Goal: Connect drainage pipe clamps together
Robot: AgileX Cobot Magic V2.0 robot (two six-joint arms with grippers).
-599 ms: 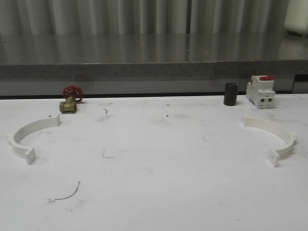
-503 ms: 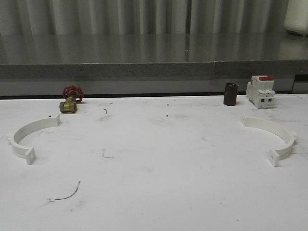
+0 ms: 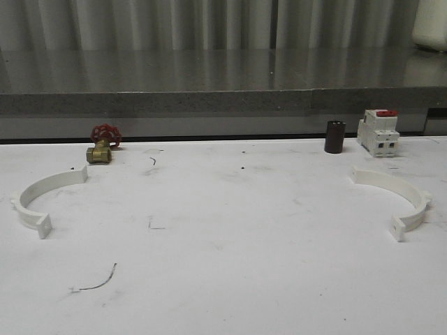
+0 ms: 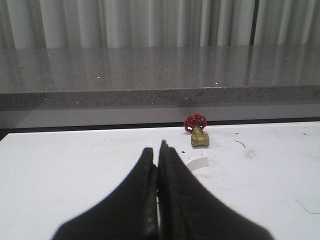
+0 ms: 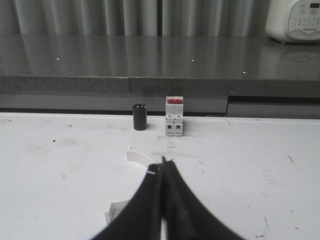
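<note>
Two white drainage pipe clamp halves lie flat on the tabletop (image 3: pixel 230 279), well apart: left clamp half (image 3: pixel 43 197) near the brass valve with red handwheel (image 3: pixel 103 144), right clamp half (image 3: pixel 398 199) near the dark cylinder (image 3: pixel 335 137) and breaker (image 3: pixel 378 132). Left gripper (image 4: pixel 157 155) and right gripper (image 5: pixel 163 165): jaws pressed together, holding nothing

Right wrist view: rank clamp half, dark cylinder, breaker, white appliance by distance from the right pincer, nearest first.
1. Clamp half: on the table just beyond the right pincer, partly hidden by it.
2. Dark cylinder and breaker: side by side at the table's far edge, too close to call.
3. White appliance: farthest, on the grey counter behind.
</note>
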